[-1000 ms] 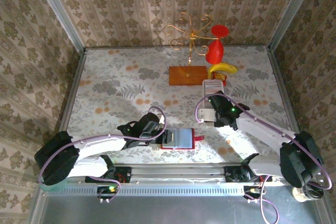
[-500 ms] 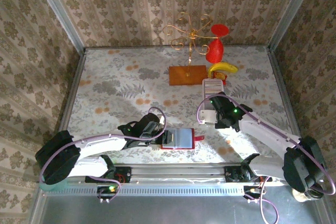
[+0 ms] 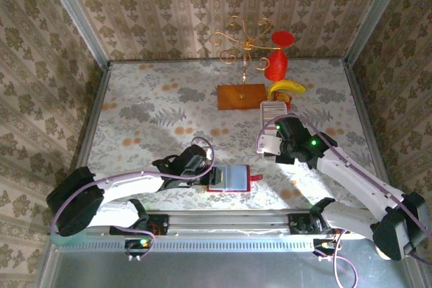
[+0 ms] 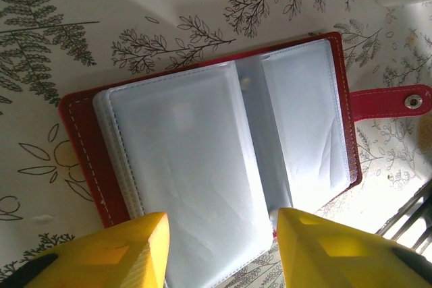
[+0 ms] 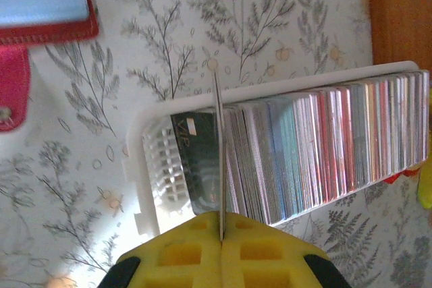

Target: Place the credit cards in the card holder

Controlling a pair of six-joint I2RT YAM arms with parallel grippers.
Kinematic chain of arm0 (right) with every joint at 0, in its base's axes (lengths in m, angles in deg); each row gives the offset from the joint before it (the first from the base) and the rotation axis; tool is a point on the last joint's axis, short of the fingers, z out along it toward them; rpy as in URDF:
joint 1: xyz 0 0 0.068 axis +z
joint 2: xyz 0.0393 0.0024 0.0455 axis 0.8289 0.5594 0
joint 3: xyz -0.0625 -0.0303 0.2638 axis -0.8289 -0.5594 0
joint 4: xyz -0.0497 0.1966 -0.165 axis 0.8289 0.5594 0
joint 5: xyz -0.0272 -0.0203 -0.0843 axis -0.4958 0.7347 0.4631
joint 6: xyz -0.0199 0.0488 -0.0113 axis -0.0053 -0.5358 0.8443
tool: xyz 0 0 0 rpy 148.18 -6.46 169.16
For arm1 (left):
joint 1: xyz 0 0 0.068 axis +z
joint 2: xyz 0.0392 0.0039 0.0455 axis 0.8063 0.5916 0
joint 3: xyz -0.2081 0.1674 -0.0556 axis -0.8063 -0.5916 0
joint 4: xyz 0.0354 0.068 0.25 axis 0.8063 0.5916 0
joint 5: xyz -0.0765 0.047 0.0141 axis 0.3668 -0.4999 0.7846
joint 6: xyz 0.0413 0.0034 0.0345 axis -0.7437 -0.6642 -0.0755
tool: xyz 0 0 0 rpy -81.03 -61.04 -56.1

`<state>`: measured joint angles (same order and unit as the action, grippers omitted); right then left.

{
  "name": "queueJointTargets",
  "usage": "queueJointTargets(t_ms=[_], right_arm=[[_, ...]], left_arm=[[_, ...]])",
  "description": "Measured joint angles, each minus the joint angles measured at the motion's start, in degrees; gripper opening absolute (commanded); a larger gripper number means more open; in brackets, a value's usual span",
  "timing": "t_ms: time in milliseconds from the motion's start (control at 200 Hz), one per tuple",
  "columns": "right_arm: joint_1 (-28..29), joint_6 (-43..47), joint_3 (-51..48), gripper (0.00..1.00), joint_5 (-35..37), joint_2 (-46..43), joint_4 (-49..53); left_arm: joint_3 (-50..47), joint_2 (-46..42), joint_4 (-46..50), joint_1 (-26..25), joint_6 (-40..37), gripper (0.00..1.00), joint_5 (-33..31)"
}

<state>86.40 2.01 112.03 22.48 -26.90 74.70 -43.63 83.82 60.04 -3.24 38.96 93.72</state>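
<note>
Table: the card holder lies open at the near edge, about centre. My left gripper sits at its left side with jaws apart, one yellow finger on either side of the clear sleeves' edge. I cannot resolve whether it makes contact.

The white tray of credit cards stands just beside my right gripper. That gripper is clamped on one held card, seen edge-on.

Key relation: the card holder lies nearward and left of the right gripper, well apart from it. The left arm is nearer but looks occupied steadying it. The held card's plane runs straight out from the fingers.

In the right wrist view the card holder is cut off at the corner. I cannot tell which sleeve mouth is free.
</note>
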Motion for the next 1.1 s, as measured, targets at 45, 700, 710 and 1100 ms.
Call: queueJointTargets(t_ms=[45, 700, 710, 1100], right_arm=[[0.6, -2.8, 0.3, 0.0, -0.9, -1.1, -0.1], [8.1, -64.5, -2.3, 0.0, -10.5, -2.8, -11.2], [8.2, -65.2, -2.4, 0.0, -10.6, -2.6, -11.3], [9.7, -79.7, -4.4, 0.0, -12.7, 3.7, -13.2]], left_arm=[[0.2, 0.2, 0.2, 0.0, 0.0, 0.46, 0.0], [1.5, 1.6, 3.5, -0.1, 0.5, 0.51, -0.9], [1.5, 1.6, 3.5, -0.1, 0.5, 0.51, -0.9], [1.5, 2.3, 3.7, -0.4, 1.3, 0.51, -1.3]])
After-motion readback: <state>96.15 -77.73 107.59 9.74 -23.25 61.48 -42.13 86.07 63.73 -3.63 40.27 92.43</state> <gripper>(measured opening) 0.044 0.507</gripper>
